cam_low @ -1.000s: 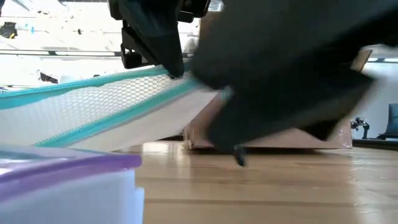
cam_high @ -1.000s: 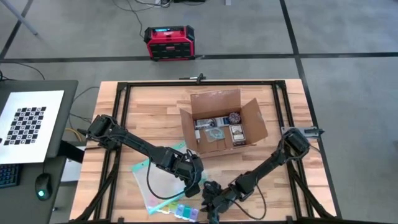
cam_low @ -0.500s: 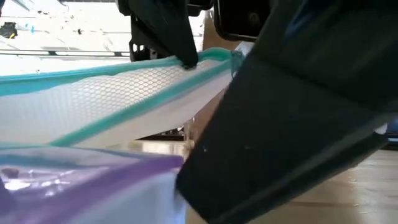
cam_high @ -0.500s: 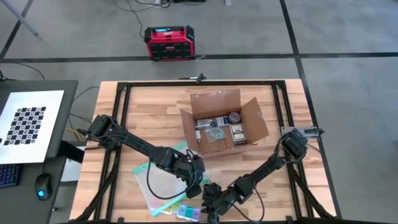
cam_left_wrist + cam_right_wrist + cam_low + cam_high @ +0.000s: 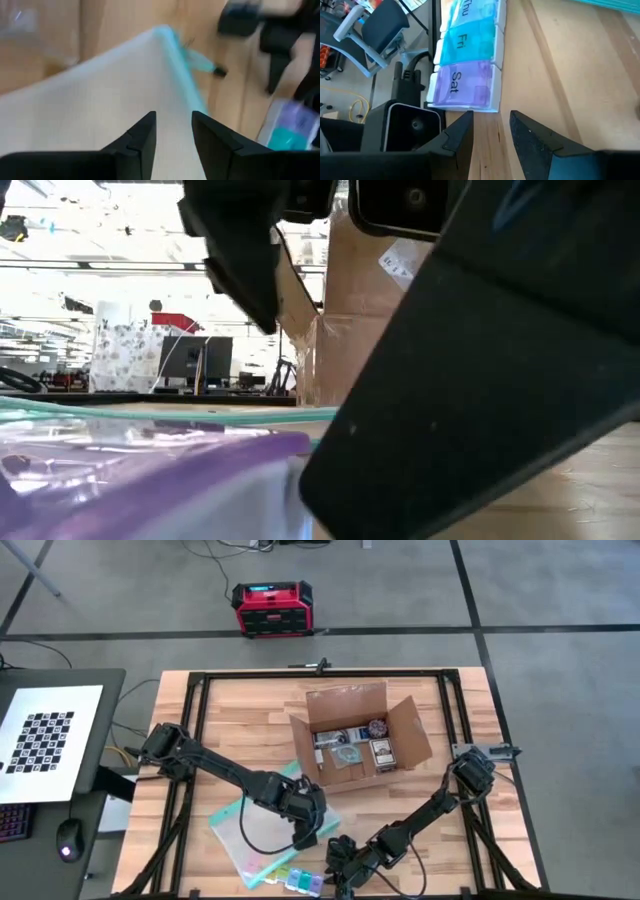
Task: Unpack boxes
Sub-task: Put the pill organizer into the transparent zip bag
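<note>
Grey floor with dark tape lines surrounds the wooden desk (image 5: 230, 720), and a red and black case (image 5: 271, 608) sits on the floor beyond its far edge.

On the left half of the desk the clear teal-edged pouch (image 5: 250, 835) lies flat on the wood. The left gripper (image 5: 306, 836) hangs just over the pouch's right edge; the left wrist view shows its jaws parted with a gap between them and nothing in it, the pouch lying free beneath. Just right of it, near the front edge, the right gripper (image 5: 338, 858) sits low beside a weekly pill organiser (image 5: 298, 883). Its jaws stand a little apart and hold nothing in the right wrist view, with the purple "Sat" cell just ahead of them.

Judged from this, the step in hand is letting go of the pouch on the desk. To do it well, the right arm should stay by the organiser while the left lifts straight up clear of the pouch before moving on, so nothing gets dragged.

Right of centre, toward the far side, the brown cardboard box (image 5: 362, 737) stands mouth up, four flaps splayed, several items inside. Its long axis runs roughly left to right, turned slightly so the right end sits nearer the far edge.
</note>
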